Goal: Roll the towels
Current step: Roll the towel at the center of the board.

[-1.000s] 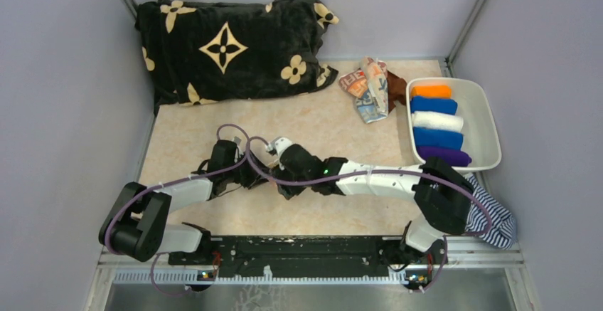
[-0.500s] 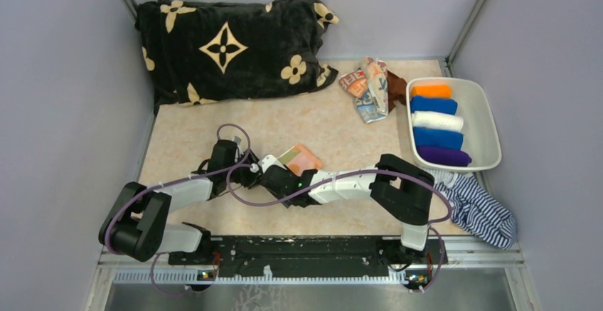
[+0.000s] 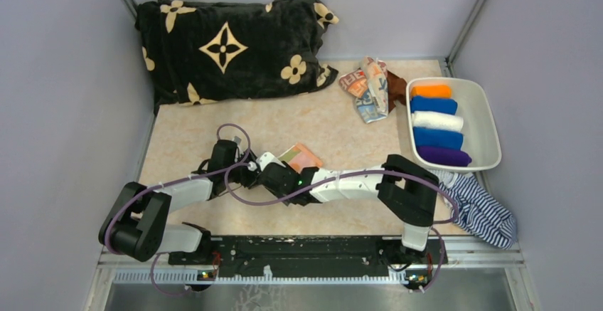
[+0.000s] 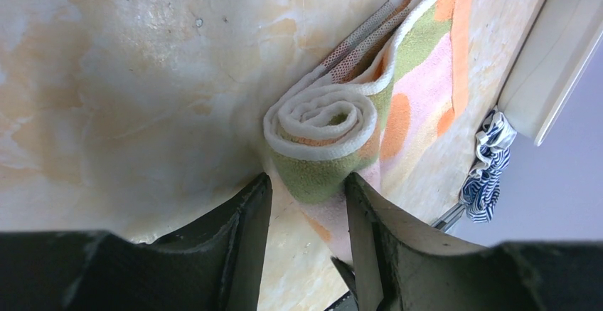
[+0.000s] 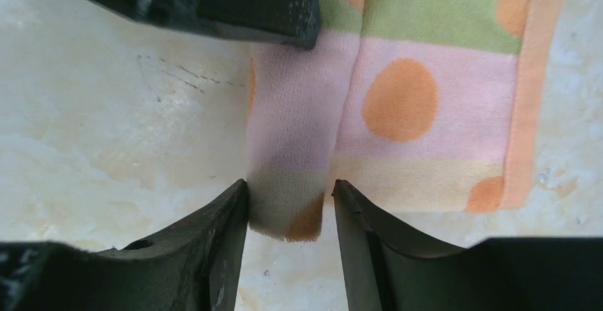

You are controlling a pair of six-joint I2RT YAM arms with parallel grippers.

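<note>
1. Upper left of the overhead view: a black blanket (image 3: 227,44) with beige flowers lies bunched against the back wall, on the marbled bench (image 3: 185,133).
2. Lower left: the left arm (image 3: 178,193) reaches inward to the middle of the bench.
3. Left fingers (image 4: 245,240): narrowly set, pressed against both sides of the rolled end of the peach towel (image 4: 398,104). The white spiral of the roll shows just above them, and the roll is pinched narrower where they meet it.
4. Peach towel, location: centre of the bench, between the two arms. It is partly rolled. The unrolled part, with orange spots and green and pink blocks, lies flat on the bench and runs away from the roll.
5. Right fingers (image 5: 220,247): narrowly set, part open around the other end of the same roll, with a small gap between it and the right-hand finger. The left fingers appear at the top of the right wrist view, just beside the cloth.
6. Right arm (image 3: 355,181): stretched leftward across the lower centre.
7. Upper right of centre: a crumpled printed towel (image 3: 366,87), pale with red marks, with a brown towel (image 3: 395,83) touching its right side.
8. Right: a white tray (image 3: 491,122) holds five rolls (image 3: 437,121) in a row: orange, blue, white, blue, purple.
9. Lower right: a navy-and-white striped cloth (image 3: 483,211) lies heaped at the corner of the bench, just below the tray.
</note>
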